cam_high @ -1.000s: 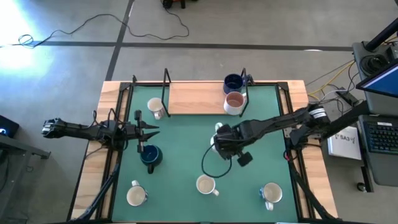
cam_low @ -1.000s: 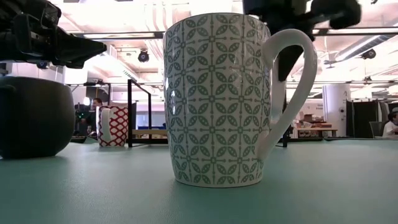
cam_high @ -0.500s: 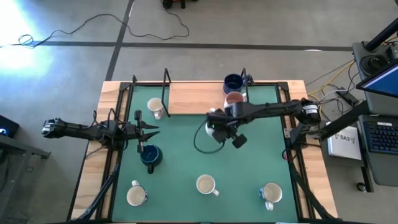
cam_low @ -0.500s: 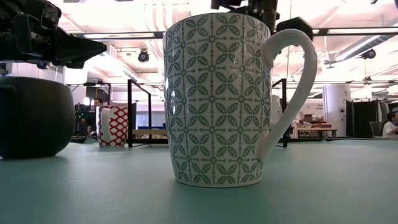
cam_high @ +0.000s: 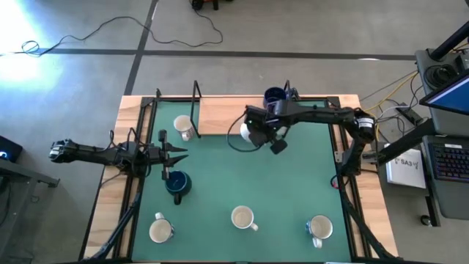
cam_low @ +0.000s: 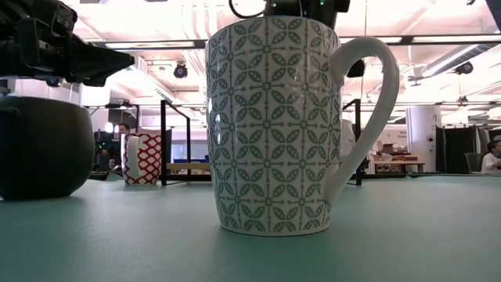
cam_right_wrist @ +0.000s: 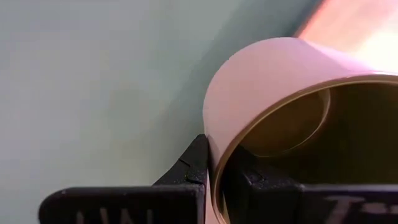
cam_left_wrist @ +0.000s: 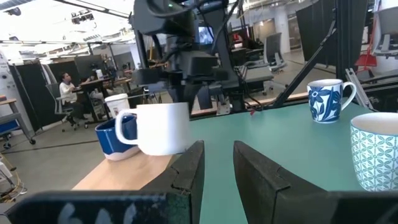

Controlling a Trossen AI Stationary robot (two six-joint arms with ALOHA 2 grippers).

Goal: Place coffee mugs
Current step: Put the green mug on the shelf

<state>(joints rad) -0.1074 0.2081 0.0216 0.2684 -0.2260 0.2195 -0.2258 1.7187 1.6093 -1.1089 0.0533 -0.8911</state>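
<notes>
My right gripper [cam_high: 253,135] is shut on a white coffee mug [cam_high: 245,133] with an olive inside and holds it over the near edge of the wooden board [cam_high: 220,117]. A dark blue mug [cam_high: 275,96] stands on the board's far right, another dark blue one [cam_high: 177,183] on the green mat. White mugs stand at the board's left [cam_high: 183,126] and along the near edge [cam_high: 242,218]. At the table's left, my left gripper [cam_left_wrist: 217,165] is open and level, with nothing between its fingers. My right gripper pinches the mug's wall at the rim [cam_right_wrist: 212,146], with one finger [cam_right_wrist: 194,163] outside and the other inside the mug. The fingers come from above, slanting down. The mug [cam_left_wrist: 163,127] hangs roughly upright, lifted clear of mat and board.
Black upright posts [cam_high: 196,92] stand at the board's left and right ends. More mugs stand at the near left [cam_high: 161,231] and near right [cam_high: 320,227]. A leaf-patterned mug [cam_low: 274,125] fills the low view. People sit in the room beyond the table.
My right gripper has carried the mug from the middle of the mat toward the table's far edge and a little to the left, up to the wooden board. It has stayed shut, and the mug has stayed lifted clear.
</notes>
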